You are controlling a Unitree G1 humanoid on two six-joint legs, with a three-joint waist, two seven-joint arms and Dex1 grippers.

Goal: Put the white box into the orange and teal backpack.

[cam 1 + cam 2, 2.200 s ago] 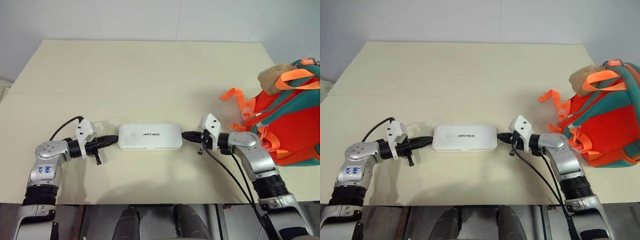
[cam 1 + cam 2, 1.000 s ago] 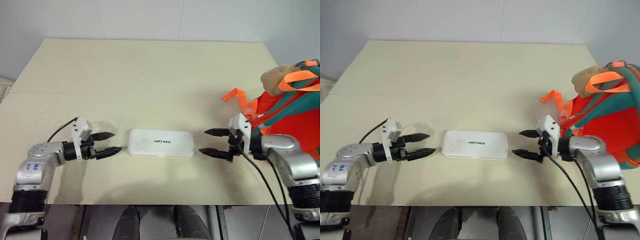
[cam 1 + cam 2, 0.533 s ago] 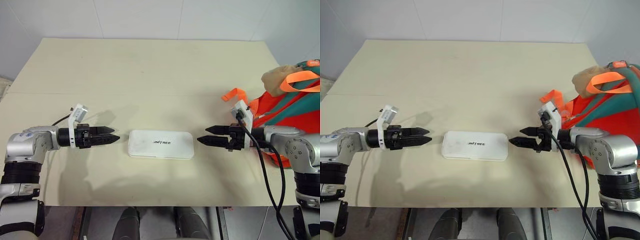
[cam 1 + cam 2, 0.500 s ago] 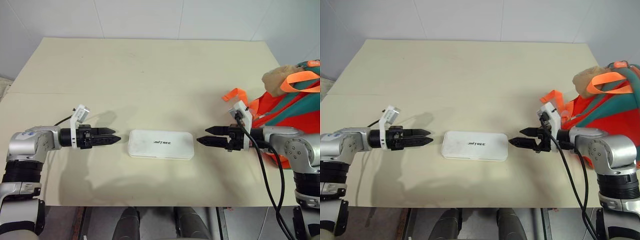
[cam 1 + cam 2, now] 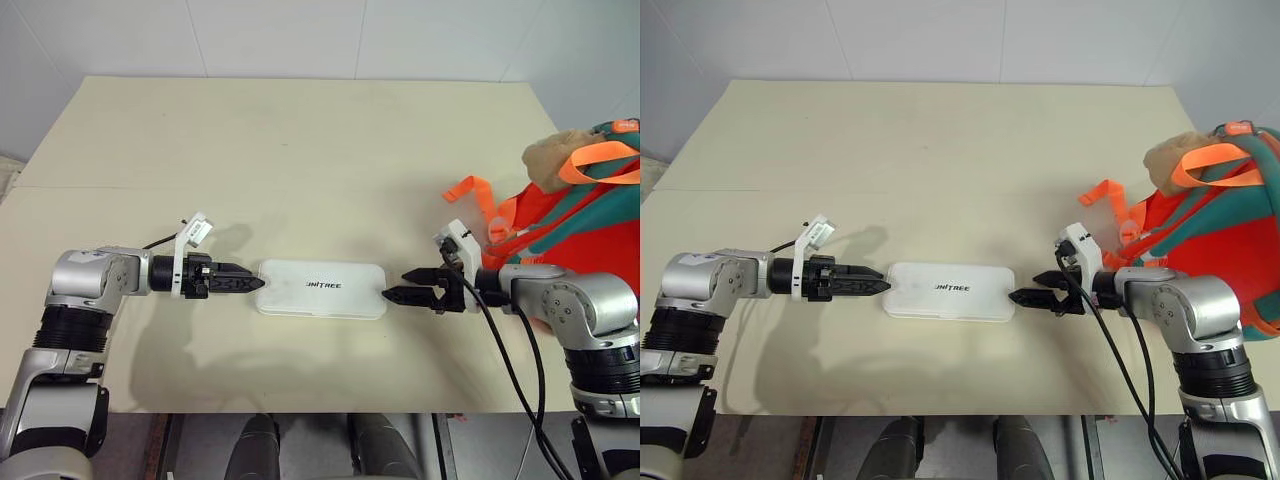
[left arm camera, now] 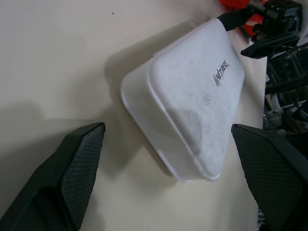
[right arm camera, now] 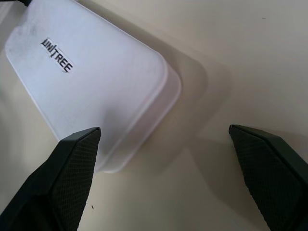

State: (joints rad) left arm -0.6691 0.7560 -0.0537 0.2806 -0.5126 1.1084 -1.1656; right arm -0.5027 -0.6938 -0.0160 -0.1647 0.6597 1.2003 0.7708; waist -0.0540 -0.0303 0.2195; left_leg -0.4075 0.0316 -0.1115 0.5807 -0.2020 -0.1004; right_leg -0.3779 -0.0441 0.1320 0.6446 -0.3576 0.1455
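Observation:
The white box (image 5: 322, 289) lies flat on the cream table (image 5: 300, 150), its "UNITREE" lettering facing up. My left gripper (image 5: 248, 283) points at the box's left end, open, its fingers (image 6: 72, 178) spread wider than that end. From the other side my right gripper (image 5: 404, 286) points at the right end, also open, and its fingers (image 7: 72, 178) straddle a corner of the box (image 7: 91, 82) without touching it. The orange and teal backpack (image 5: 585, 235) lies at the table's right edge, behind my right arm.
A tan plush toy (image 5: 553, 160) sits on top of the backpack, and a loose orange strap (image 5: 472, 192) trails onto the table beside it. The table's front edge (image 5: 300, 407) runs just below both arms. A black cable (image 5: 520, 350) hangs from my right wrist.
Both grippers have moved inward to the box's two ends and rolled at the wrist. The box has shifted a little to the right and toward the table's front edge, and the backpack has stayed in place.

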